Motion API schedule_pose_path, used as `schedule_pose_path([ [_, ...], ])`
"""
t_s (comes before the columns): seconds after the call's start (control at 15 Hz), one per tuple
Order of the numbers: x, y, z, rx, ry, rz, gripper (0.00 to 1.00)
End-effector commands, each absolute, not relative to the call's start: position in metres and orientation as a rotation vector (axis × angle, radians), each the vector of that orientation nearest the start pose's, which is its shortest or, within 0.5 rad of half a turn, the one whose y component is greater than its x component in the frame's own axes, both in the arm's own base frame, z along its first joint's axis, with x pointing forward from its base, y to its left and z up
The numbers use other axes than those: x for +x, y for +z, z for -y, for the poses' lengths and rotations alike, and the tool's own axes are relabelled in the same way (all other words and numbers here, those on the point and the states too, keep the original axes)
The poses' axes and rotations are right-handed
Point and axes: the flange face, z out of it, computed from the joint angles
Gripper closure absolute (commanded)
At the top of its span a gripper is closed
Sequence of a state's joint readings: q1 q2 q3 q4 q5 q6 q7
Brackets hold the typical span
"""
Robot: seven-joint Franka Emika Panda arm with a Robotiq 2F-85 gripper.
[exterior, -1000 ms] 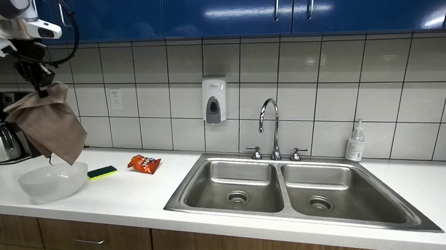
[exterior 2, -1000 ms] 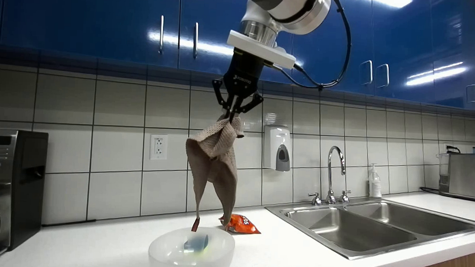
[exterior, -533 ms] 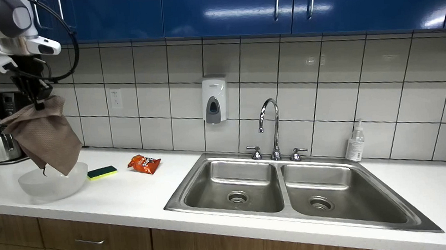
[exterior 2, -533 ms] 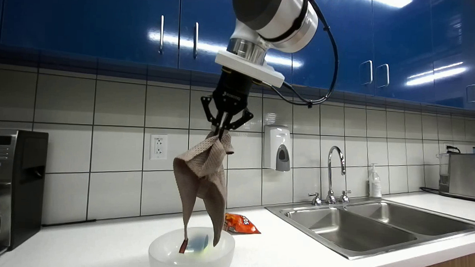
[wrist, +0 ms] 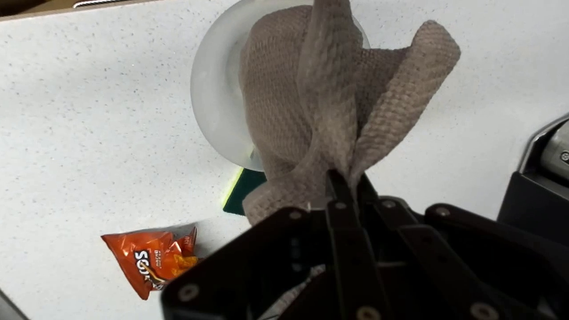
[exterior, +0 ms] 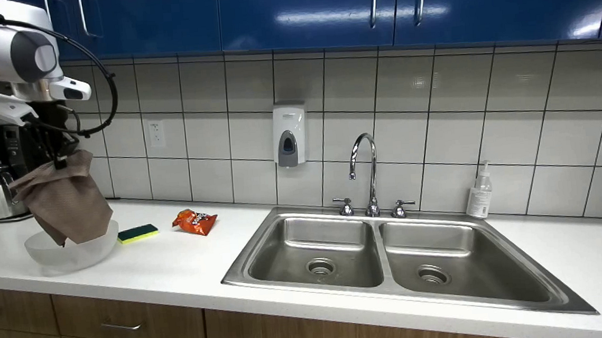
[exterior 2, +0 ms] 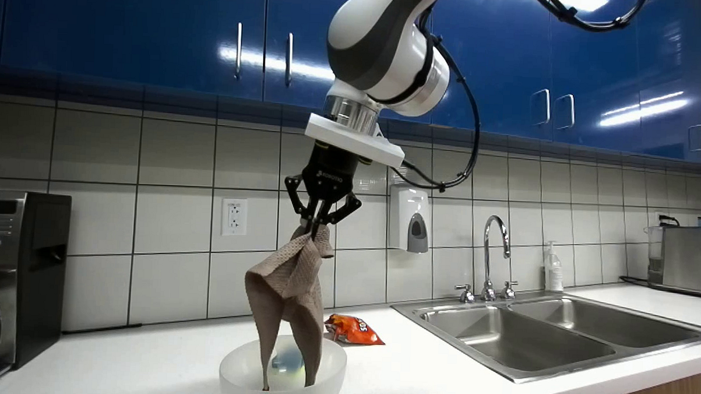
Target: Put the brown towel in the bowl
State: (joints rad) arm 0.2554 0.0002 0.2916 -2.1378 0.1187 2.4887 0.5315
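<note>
Gripper point(exterior 2: 313, 228), black, two-fingered: was angled downward, its fingers pinched together on a gathered fold of a brown waffle-textured cloth towel point(exterior 2: 292, 279).

Towel, held at its top: hung below the gripper in loose folds, lower ends inside the rim of a round, frosted translucent bowl point(exterior: 74, 259); whether they touched its inner wall could not be told.

Bowl: stood upright beneath the gripper on the white speckled tabletop point(exterior: 175, 268).

White and grey robot arm point(exterior 2: 364, 43): rose above the gripper.

Rectangular green-and-yellow sponge point(exterior: 137, 233): lay lower than the gripper, just beside the bowl; in the wrist view the towel partly covered it.

Crumpled orange snack bag point(wrist: 151, 246): lay farther from the gripper than the sponge.

Double-basin stainless-steel sink point(exterior: 257, 246), with chrome gooseneck faucet point(exterior: 372, 185): was set into the tabletop, farther still from the gripper.

Clear pump bottle point(exterior: 479, 196): stood at the back of the sink, well apart from the gripper.

Black and silver coffee maker point(exterior 2: 39, 268): stood on the side of the gripper away from the sink.

White tiled wall point(exterior: 203, 138): ran behind the gripper, bearing a white and grey dispenser point(exterior: 288, 127).

Glossy blue cupboards point(exterior: 306, 15): hung higher than the gripper.
</note>
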Motion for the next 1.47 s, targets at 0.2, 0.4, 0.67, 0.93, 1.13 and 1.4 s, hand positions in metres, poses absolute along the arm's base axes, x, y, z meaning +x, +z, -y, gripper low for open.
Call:
schedule_pose_path([
  [0.2,0.507,0.405,-0.311,-2.882,-0.312,-0.05,0.98],
  [0.4,0.508,0.383,-0.313,-2.91,-0.281,-0.036,0.98],
  [0.67,0.514,0.355,-0.312,-2.951,-0.245,-0.028,0.98],
  [0.93,0.522,0.337,-0.31,-2.986,-0.238,-0.027,0.98],
  [1.13,0.532,0.33,-0.313,-3.003,-0.243,-0.035,0.98],
  [1.4,0.54,0.32,-0.323,-3.012,-0.224,-0.045,0.98],
])
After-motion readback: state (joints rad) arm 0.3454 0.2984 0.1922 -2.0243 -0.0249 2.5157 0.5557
